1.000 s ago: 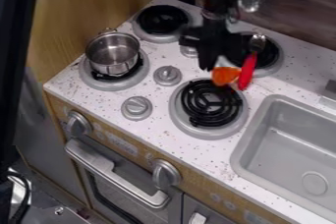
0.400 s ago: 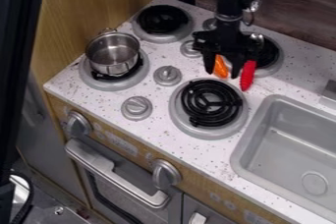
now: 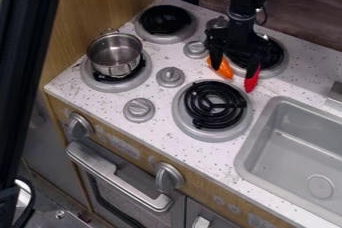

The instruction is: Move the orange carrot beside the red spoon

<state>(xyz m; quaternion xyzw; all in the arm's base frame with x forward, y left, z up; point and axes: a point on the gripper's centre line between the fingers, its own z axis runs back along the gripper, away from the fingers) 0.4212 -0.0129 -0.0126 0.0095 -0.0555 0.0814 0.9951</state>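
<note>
Over the far right burner, the black gripper [image 3: 234, 67] hangs with its fingers spread apart. The orange carrot [image 3: 223, 68] lies on the white counter just behind the front right burner, its top end partly hidden by the gripper's left finger. Just right of the carrot is the red spoon [image 3: 251, 82], a small gap between them; the right finger covers part of the spoon.
A metal pot [image 3: 115, 54] stands on the left burner. Black coils of the front right burner [image 3: 215, 104] lie in front of the carrot, with knobs [image 3: 171, 77] to its left. A grey sink [image 3: 294, 157] is at the right.
The gripper has shifted right and its fingers now show spread. The carrot, which lay crosswise against the spoon, is now turned more lengthwise and stands slightly apart from it.
</note>
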